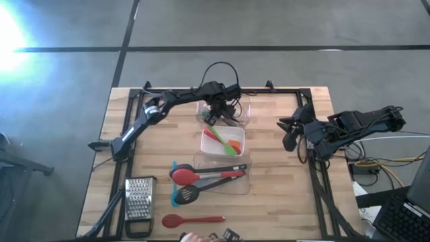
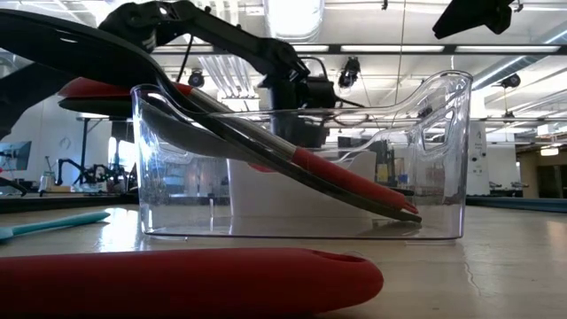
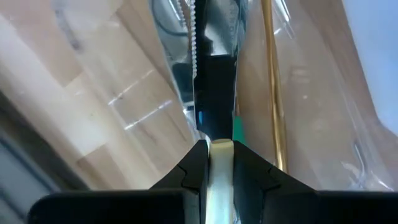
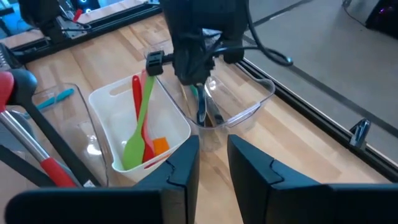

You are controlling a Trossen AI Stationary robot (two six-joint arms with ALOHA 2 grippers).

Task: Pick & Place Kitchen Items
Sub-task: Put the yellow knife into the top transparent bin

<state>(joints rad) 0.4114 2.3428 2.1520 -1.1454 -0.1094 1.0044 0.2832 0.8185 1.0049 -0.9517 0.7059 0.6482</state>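
My left gripper [image 1: 218, 107] stands over the far clear tub [image 1: 243, 115], pointing down and shut on slim metal tongs [image 3: 214, 93] with a black band and a toothed edge. These hang into that tub [image 4: 249, 106] beside a green tool [image 3: 239, 132] and a thin gold rod [image 3: 272, 81]. The middle white tub [image 1: 209, 140] holds green, red and orange tools. In the near clear tub [image 2: 443, 159], red and black utensils [image 1: 201, 176] lean on the rim. A red spoon [image 1: 191, 220] lies on the table. My right gripper [image 4: 213, 162] waits mostly shut at the table's right [image 1: 292, 131]. My left gripper pinches the tongs' pale upper end [image 3: 218, 158] between its two fingers, from above and pointing down. The tongs run on in line with the fingers and hang below them inside the far tub [image 4: 202, 115]. Whether their lower end rests on the tub floor I cannot tell.
A steel box grater [image 1: 139, 198] lies at the near left. A teal tool [image 1: 176, 191] lies left of the near tub, and a black slotted spoon [image 1: 188, 195] leans in it. Black rails [image 1: 282, 91] frame the table, with bare wood on its left and right.
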